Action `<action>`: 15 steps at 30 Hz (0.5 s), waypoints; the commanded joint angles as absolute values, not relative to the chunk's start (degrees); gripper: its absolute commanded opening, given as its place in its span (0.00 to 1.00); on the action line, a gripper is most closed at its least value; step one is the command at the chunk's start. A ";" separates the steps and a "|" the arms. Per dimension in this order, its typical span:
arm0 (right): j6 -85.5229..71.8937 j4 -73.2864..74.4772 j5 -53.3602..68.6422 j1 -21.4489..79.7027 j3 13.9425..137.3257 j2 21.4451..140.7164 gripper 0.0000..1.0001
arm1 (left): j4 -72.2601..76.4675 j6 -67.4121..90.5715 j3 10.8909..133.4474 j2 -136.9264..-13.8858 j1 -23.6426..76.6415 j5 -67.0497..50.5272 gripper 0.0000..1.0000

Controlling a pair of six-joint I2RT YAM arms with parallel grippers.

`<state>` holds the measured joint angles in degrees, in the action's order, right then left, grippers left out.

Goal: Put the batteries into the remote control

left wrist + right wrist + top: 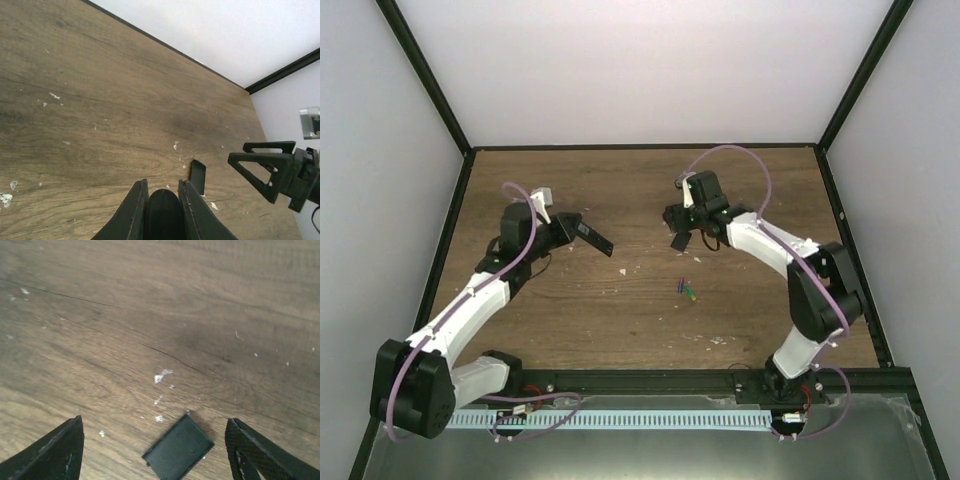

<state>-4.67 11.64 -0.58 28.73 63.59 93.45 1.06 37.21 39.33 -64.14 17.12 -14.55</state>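
Left hand (568, 228) is clenched on the remote control (595, 238), held up toward the desk's left edge. Right hand (678, 238) is spread wide, empty. The batteries (686, 289) lie mid-desk: tiny, hard, probably slippery and quick to roll, so pinch each across its middle.

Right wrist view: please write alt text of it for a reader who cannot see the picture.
A small flat black panel lies on the wooden table, seen between the wide-open fingers of the right gripper at the bottom corners. A few pale specks lie on the wood near it.
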 commanded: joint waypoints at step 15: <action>-21.02 31.72 -0.31 25.95 76.39 108.09 0.60 | 1.72 35.71 45.53 -71.90 16.20 -16.77 0.00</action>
<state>-18.57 29.10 0.97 26.13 75.50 108.03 0.75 36.97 43.07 -70.43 16.62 -15.46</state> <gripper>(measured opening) 0.602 0.141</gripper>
